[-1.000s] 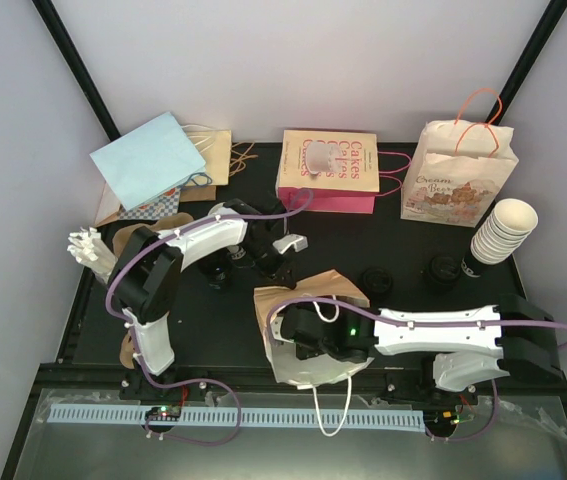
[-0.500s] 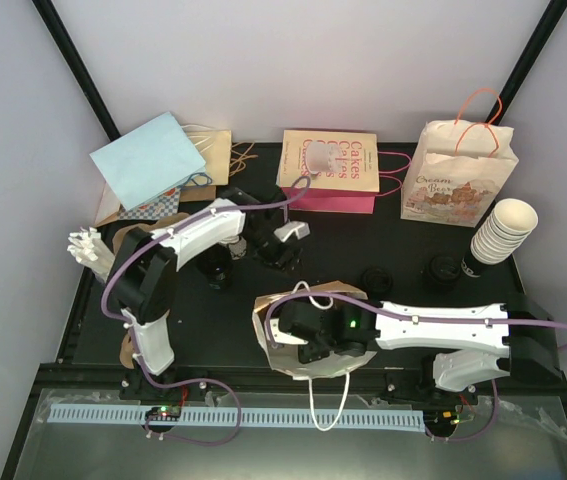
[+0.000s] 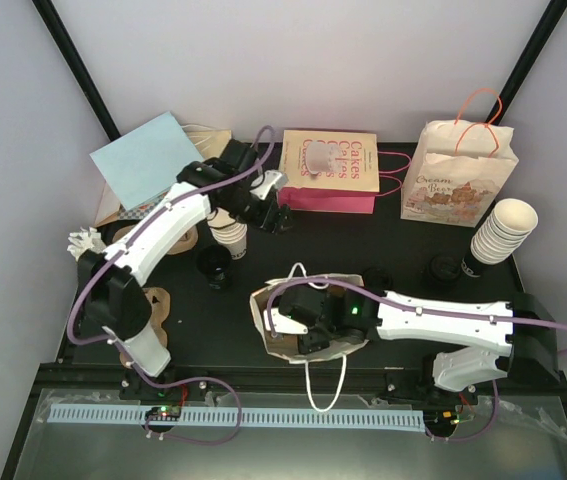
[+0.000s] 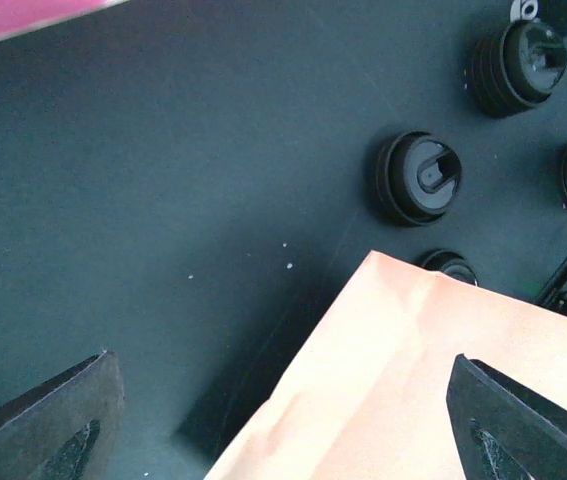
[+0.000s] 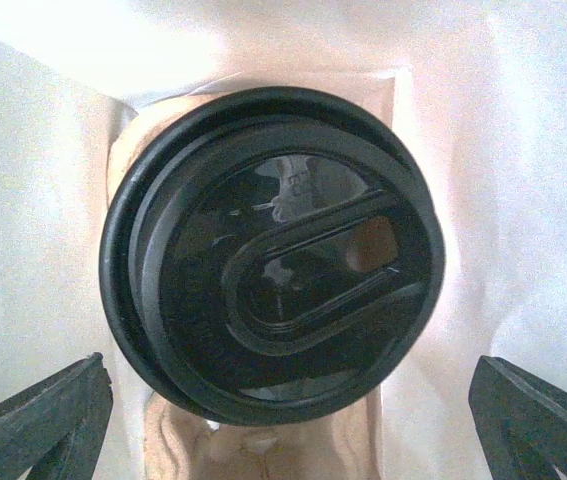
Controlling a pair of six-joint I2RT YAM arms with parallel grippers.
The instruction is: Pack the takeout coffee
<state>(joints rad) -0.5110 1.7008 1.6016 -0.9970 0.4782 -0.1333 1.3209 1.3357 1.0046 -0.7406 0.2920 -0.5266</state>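
One lidded cup [image 5: 273,255] sits inside one bag [image 3: 260,312], stacks of bare cups [image 3: 231,238] outside; both pairs of jaws gape, empty.

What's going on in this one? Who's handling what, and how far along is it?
The right gripper is down inside the mouth of the brown paper bag, jaws open, directly over a black lid that sits in the bag. What is under the lid is hidden. The left gripper is open and empty, up near the pink Cakes bag at the back. A stack of uncapped cream cups stands on the table beside the left arm. Nothing is gripped.
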